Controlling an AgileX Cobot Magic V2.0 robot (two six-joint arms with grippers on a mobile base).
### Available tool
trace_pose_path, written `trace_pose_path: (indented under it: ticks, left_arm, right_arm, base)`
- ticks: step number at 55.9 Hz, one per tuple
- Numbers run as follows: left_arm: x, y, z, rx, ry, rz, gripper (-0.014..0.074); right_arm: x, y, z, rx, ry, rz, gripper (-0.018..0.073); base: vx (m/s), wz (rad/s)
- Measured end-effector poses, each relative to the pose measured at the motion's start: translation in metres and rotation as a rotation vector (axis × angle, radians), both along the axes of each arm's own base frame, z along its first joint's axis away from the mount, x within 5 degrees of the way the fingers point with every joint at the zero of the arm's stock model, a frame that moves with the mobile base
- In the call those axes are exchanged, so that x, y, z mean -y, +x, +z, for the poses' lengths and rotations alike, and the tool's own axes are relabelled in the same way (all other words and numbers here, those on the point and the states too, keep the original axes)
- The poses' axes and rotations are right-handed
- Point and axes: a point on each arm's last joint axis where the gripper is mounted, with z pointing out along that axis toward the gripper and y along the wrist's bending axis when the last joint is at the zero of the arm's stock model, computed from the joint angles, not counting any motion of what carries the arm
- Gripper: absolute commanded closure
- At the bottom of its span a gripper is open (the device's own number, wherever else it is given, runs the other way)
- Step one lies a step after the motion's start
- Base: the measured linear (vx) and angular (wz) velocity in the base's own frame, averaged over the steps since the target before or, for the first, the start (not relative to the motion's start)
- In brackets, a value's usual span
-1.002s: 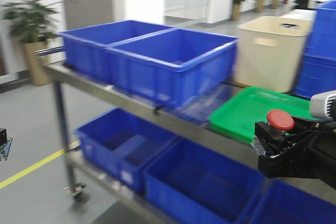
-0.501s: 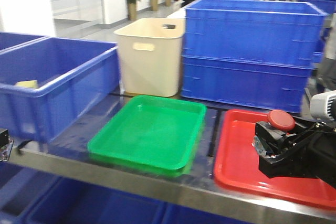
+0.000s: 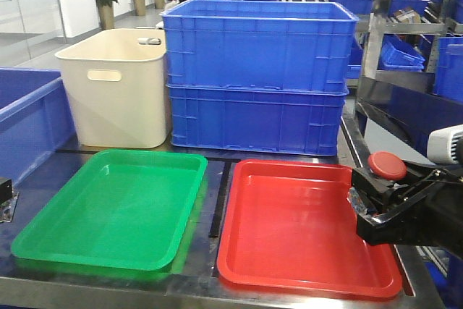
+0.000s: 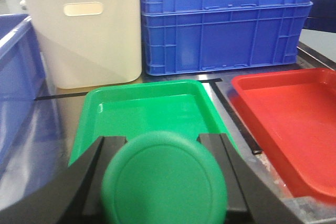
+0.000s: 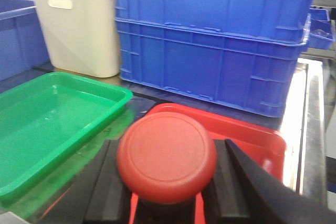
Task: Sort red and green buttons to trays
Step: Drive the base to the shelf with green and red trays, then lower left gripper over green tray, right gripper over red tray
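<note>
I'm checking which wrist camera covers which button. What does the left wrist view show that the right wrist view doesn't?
Only the left wrist view shows the green button, held in the left gripper in front of the near end of the green tray.

Only the right wrist view shows the red button, held in the right gripper in front of the red tray.

Both views show the two empty trays side by side, with the cream tub and the stacked blue crates behind them.

Front, wrist views; shared green tray
</note>
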Motion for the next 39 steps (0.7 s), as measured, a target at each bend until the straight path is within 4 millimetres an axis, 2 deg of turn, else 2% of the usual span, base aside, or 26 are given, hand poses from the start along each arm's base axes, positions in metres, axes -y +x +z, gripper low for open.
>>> trace_pose_path:
  ticks: [39]
  left_arm:
    - [0.0, 0.0, 0.0, 0.0, 0.0, 0.0, 0.0594]
  right_arm:
    - [0.0, 0.0, 0.0, 0.0, 0.0, 0.0, 0.0568]
  base:
    - [0.01, -0.02]
